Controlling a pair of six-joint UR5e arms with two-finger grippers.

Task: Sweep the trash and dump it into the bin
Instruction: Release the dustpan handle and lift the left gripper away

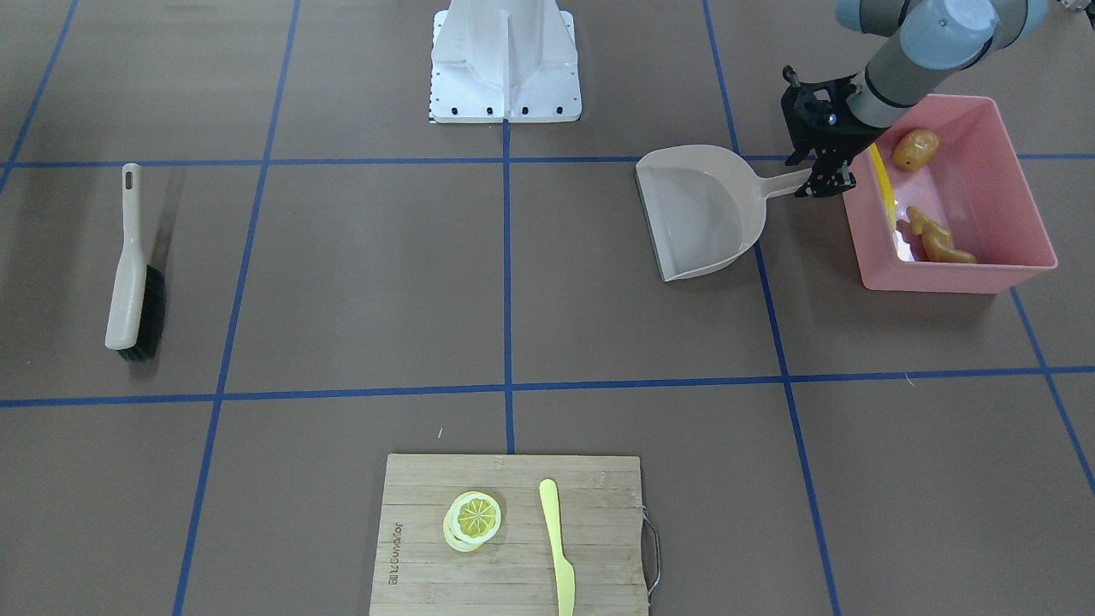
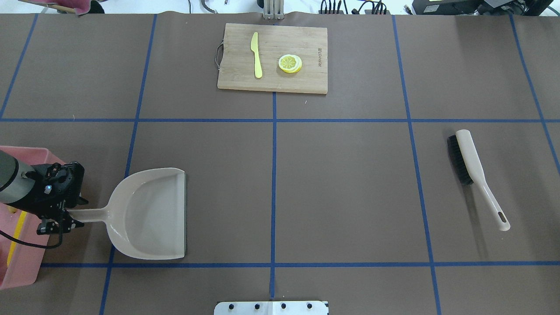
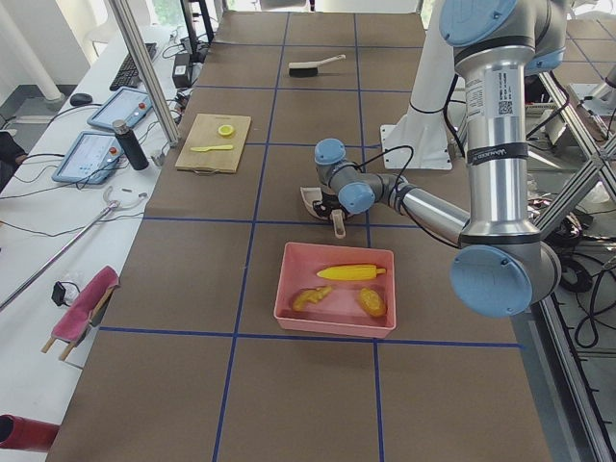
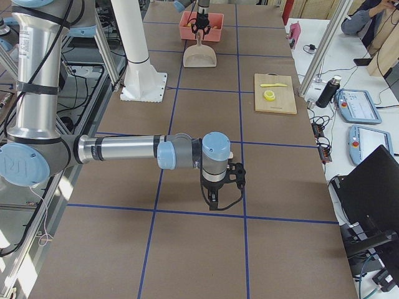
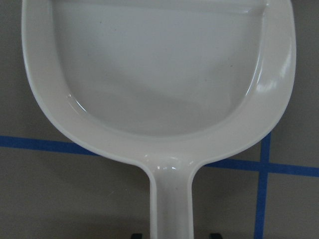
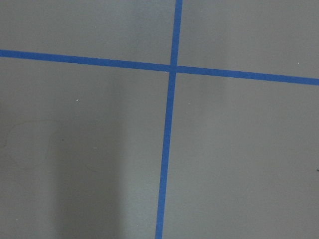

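The pink rectangular plastic bin (image 2: 26, 262) runs off the overhead view's left edge. The yellow toy corn cob (image 1: 885, 192) shows only as a strip (front view) behind the left gripper (image 1: 827, 188). On the right gripper (image 4: 214, 200), the jaws are too small to judge.

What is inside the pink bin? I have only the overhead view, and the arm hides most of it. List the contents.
Observer: The exterior left view looks into the bin. The corn cob, the potato and the ginger root all lie inside.
Operator: Now find the right arm; it is outside my frame.
Observer: The exterior right view shows the right gripper pointing down, well above the table beside a blue tape line. I cannot tell whether its fingers are open.
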